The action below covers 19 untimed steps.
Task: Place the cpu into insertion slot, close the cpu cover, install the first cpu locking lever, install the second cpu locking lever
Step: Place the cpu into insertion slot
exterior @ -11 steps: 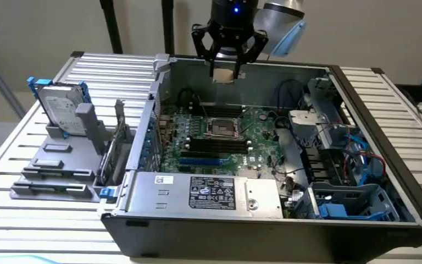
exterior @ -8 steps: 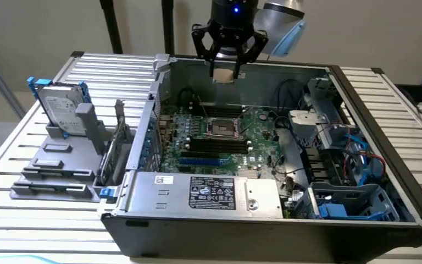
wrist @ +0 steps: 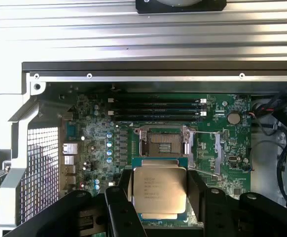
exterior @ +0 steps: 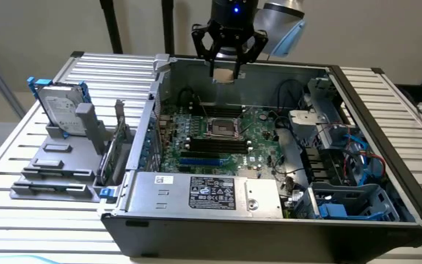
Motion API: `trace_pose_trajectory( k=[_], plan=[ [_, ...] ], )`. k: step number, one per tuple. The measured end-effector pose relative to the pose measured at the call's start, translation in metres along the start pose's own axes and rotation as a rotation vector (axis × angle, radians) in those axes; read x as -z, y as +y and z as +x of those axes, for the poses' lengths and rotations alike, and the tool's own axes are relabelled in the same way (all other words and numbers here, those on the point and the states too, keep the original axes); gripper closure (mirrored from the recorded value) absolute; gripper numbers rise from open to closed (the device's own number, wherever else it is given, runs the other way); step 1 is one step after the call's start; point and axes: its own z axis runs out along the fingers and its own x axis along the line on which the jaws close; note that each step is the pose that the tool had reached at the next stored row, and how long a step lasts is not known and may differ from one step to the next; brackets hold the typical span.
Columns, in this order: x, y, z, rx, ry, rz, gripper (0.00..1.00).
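In the exterior view, the black claw (exterior: pixel 226 69) is clenched on the small flat square tan cpu (exterior: pixel 223 76) above the open grey computer case (exterior: pixel 387 126). The dark, silver-rimmed square insertion slot (exterior: pixel 224 127) lies at six o'clock, with open room around it. Placing is in hand, and I judge that seating needs squared edges. In the wrist view, the cpu (wrist: pixel 159 190) hangs near the slot (wrist: pixel 165 145), not touching.

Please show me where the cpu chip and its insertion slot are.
silvery square cpu chip (wrist: pixel 160 190): wrist view, centre of its metal top.
dark square insertion slot with silver rim (wrist: pixel 164 144): wrist view, middle of its dark centre.
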Motion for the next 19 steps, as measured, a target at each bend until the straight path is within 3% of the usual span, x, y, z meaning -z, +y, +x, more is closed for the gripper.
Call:
trace_pose_trajectory(
  k=[5,12,14,19],
  plan=[
    [-0.0007,0.0012,0.000,0.000,0.0000,0.0011,0.46],
    [-0.0099,0.0097,-0.014,0.000,-0.0005,0.0203,0.46],
    [-0.0132,0.0095,-0.015,-0.011,-0.0014,0.0207,0.46],
    [-0.0195,0.0089,-0.015,-0.102,-0.0085,0.0191,0.46]
  ],
)
